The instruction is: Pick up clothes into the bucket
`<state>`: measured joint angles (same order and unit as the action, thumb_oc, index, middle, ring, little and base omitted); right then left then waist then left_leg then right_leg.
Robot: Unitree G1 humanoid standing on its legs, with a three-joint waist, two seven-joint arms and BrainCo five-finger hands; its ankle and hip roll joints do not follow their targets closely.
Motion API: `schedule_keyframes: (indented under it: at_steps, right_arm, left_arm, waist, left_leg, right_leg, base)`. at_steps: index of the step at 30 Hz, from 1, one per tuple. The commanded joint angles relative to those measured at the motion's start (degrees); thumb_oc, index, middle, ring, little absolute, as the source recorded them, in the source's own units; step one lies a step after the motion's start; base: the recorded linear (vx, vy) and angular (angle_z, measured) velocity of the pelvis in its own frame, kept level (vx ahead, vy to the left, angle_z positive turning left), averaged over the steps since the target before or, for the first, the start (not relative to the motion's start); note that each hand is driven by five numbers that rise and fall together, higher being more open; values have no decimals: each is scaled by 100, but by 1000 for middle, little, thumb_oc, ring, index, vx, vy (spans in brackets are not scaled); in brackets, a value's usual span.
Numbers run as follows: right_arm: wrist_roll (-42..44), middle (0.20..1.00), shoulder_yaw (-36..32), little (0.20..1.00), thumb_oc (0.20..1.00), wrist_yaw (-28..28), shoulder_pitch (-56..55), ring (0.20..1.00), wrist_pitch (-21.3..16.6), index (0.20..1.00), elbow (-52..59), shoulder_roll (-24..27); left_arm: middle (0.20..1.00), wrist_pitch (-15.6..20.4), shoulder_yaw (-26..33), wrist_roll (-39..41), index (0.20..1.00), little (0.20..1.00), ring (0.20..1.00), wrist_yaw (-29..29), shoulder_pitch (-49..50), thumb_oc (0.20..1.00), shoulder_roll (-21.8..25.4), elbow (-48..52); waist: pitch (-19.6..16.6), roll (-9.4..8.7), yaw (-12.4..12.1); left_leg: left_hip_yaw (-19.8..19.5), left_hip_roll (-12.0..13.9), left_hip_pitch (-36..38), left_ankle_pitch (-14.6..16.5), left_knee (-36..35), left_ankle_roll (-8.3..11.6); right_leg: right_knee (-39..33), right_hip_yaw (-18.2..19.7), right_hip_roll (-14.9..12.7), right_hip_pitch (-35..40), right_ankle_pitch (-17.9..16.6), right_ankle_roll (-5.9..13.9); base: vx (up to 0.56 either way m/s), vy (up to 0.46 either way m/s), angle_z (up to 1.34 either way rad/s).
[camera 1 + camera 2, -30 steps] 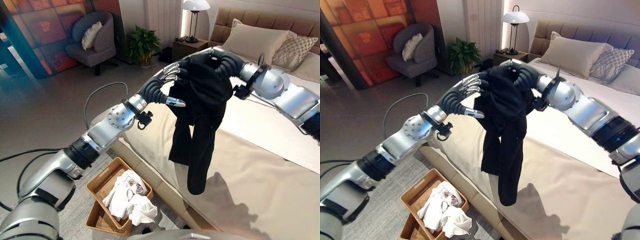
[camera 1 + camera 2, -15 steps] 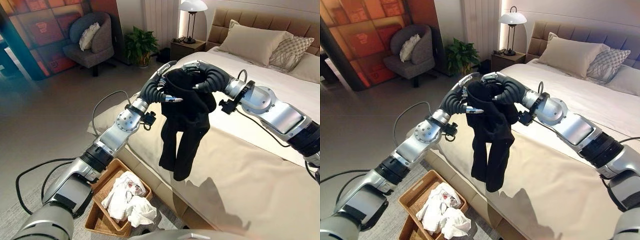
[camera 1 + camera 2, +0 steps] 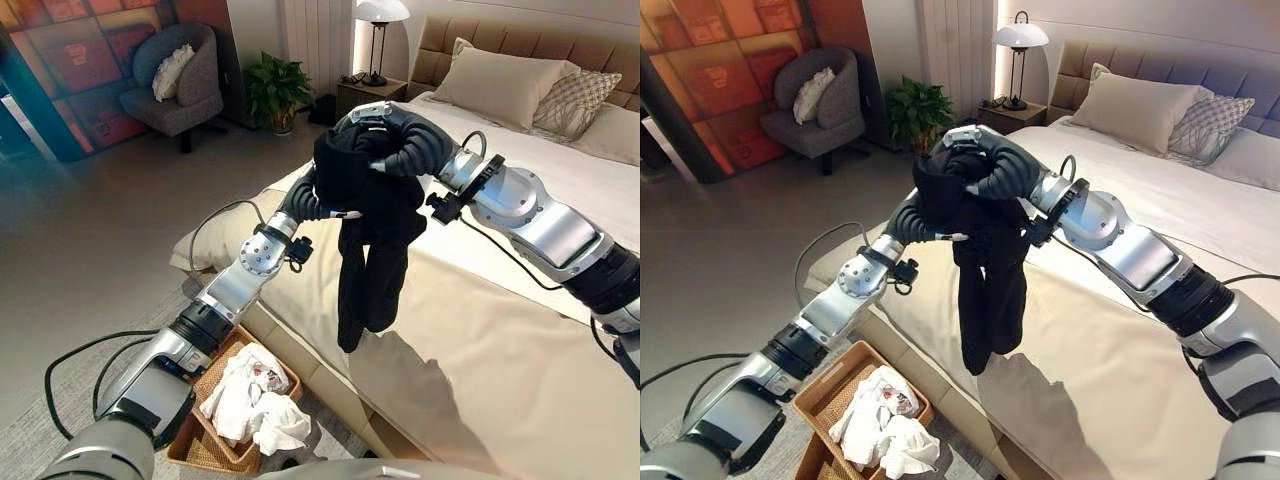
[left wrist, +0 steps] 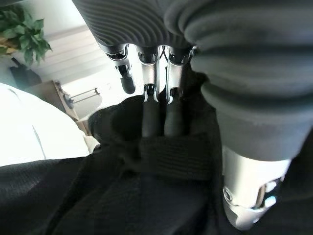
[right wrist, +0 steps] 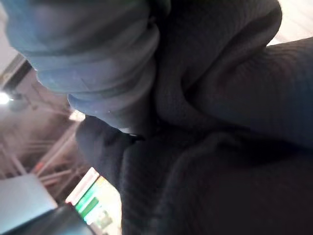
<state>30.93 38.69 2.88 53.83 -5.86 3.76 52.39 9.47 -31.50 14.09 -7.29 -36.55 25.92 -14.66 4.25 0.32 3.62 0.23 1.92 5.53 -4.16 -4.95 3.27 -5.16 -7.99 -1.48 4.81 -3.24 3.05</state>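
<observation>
Dangling black garment [image 3: 372, 240] in right hand's fingers above bed [image 3: 500, 360].

No readable text, labels or numbers anywhere.

Head cams sit high, side by side, looking down over bed [image 3: 480, 380] edge; both catch same basket [image 3: 825, 400] and lamp [image 3: 1018, 35]. Wrist cams super close, each jammed right against black garment [image 4: 146, 196].
</observation>
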Motion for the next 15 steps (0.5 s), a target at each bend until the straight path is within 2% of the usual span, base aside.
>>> schedule_keyframes:
  at_steps: [1, 9, 15]
  right_arm:
    - [-55, 200, -971, 200, 200, -515, 505, 200, -656, 200, 116, -175]
    - [-676, 200, -1269, 200, 200, -905, 363, 200, -468, 200, -706, 378]
    - [-763, 200, -1572, 200, 200, -1272, 492, 200, -551, 200, -1122, 377]
  left_arm:
    - [1000, 71, 53, -185, 1000, 1000, 1000, -17, -24, 1000, 83, -130]
    - [1000, 112, 295, 54, 1000, 1000, 1000, 26, 214, 1000, 316, 401]
    - [1000, 85, 410, 42, 1000, 1000, 1000, -34, 352, 1000, 335, 394]
  waist:
    - [-218, -410, -100]
    - [-243, -448, -140]
    - [-260, -469, -151]
  left_leg:
    - [-223, -198, -73, 708, 577, -128]
    - [-303, -226, -68, 727, 588, -123]
    - [-326, -238, -44, 755, 593, -135]
  right_leg:
    - [525, -218, -572, 106, 398, 481]
    - [538, -293, -590, 155, 430, 475]
    - [540, -297, -596, 188, 446, 477]
  base:
    - [0, 0, 0]
    - [5, 3, 1]
    - [0, 0, 0]
